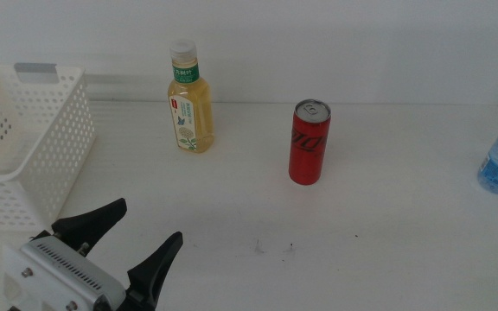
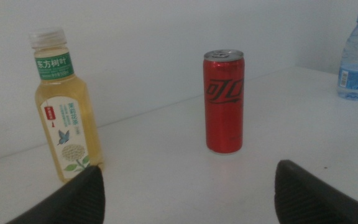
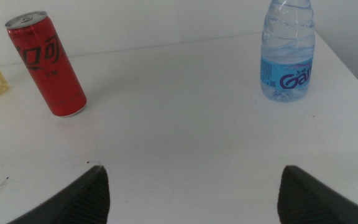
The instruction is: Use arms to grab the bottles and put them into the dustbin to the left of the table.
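Left gripper [image 1: 137,235] jaws spread wide, empty, raised at near left beside the white perforated plastic dustbin [image 1: 24,147]. It faces the yellow drink bottle [image 1: 189,99] and slim red can [image 1: 309,142]. Right gripper [image 3: 191,190] also spread, touching nothing.

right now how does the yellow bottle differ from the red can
The yellow bottle is translucent plastic with a white cap and green label; the red can is opaque metal, slimmer, with a pull-tab top. The bottle stands nearer the dustbin, the can further right. Both stand upright on the table, ungrasped.
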Motion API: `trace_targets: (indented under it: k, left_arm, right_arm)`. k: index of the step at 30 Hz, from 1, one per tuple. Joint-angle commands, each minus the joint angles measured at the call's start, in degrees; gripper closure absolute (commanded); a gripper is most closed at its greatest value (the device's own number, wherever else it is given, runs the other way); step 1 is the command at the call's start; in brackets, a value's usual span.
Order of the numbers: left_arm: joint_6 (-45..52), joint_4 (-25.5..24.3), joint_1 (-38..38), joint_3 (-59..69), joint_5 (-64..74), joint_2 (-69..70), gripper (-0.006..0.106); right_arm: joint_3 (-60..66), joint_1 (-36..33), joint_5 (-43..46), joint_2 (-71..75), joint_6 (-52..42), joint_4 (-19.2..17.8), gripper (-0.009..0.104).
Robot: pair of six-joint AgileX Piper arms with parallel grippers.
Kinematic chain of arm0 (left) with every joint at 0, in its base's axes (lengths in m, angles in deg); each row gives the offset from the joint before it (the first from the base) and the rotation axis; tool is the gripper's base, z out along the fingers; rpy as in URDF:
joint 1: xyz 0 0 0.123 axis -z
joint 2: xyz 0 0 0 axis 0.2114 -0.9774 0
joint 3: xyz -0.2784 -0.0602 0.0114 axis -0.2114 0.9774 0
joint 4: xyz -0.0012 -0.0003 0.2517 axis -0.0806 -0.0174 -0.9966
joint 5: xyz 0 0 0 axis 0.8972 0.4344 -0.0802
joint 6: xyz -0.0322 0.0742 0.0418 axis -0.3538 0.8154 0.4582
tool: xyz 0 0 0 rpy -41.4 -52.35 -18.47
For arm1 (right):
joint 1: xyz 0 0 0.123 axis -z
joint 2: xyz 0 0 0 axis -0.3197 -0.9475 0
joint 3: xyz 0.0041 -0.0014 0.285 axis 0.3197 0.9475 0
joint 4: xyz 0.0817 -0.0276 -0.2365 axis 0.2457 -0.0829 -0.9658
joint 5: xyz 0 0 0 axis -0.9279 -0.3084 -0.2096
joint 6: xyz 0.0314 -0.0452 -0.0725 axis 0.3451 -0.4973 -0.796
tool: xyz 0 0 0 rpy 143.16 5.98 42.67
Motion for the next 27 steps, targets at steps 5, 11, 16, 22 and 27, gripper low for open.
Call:
trace_targets:
  k: [5, 11, 16, 22, 27]
  left_arm:
    - [-0.17, -1.37, 0.27, 0.0, -1.83, -0.39, 0.007]
    - [-0.17, -4.72, 0.27, 0.0, -1.83, -0.39, 0.007]
    - [-0.59, -5.66, 0.27, 0.0, -1.83, -0.39, 0.007]
    - [-2.01, -9.19, 0.27, -6.05, 7.11, -0.54, 0.007]
    - [-8.01, -16.47, 0.27, -19.36, 16.72, -8.17, 0.007]
  right_arm:
    - [0.21, 0.44, 0.58, 0.22, -0.37, -0.56, 0.009]
    - [0.21, 0.44, 0.58, 0.22, -0.37, -0.56, 0.009]
    - [0.21, 0.44, 0.58, 0.22, -0.37, -0.56, 0.009]
    - [0.21, 0.44, 0.58, 0.22, -0.37, -0.56, 0.009]
    - [0.21, 0.44, 0.58, 0.22, -0.37, -0.56, 0.009]
